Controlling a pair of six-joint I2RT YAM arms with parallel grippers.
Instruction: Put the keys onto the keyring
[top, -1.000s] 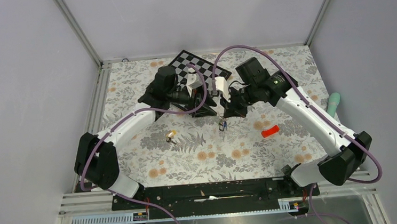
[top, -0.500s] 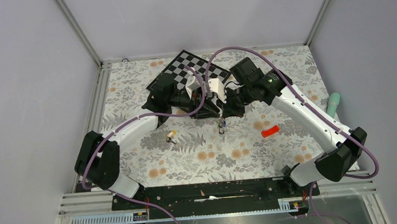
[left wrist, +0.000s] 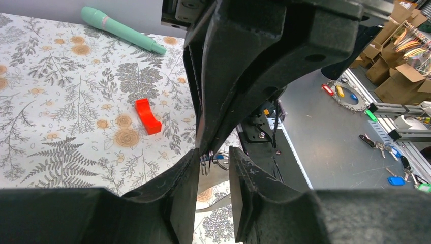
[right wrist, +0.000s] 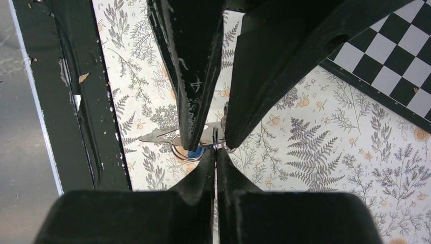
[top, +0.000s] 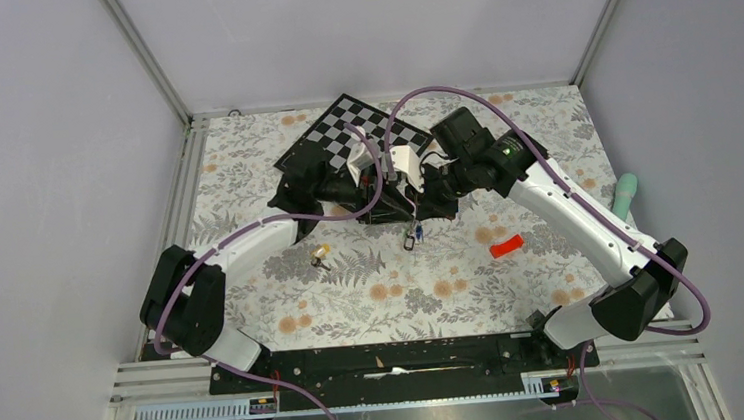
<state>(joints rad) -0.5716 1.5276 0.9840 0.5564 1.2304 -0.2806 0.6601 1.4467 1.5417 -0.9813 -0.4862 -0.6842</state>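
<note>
Right claw (right wrist: 216,152) is pinched together on the keyring (top: 412,235), raised mid-bench (top: 544,156). Left claw (left wrist: 213,157) is narrowly apart beside it, grip indeterminate. Blue key (right wrist: 193,151) apparently attached; yellow key (top: 319,255) lies unthreaded.

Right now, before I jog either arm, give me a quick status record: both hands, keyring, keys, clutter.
keyring: grey metal keyring hangs just below the two hands
right hand: shut, pinching thin metal of the keyring
left hand: fingers narrowly apart beside the keyring; grip unclear
blue-tagged key: at the keyring
yellow-tagged key: loose on the floral tablecloth, left arm's side
red plastic block: on the cloth, right arm's side
teal cylinder: right edge
black-and-white checkerboard: behind the hands
</note>
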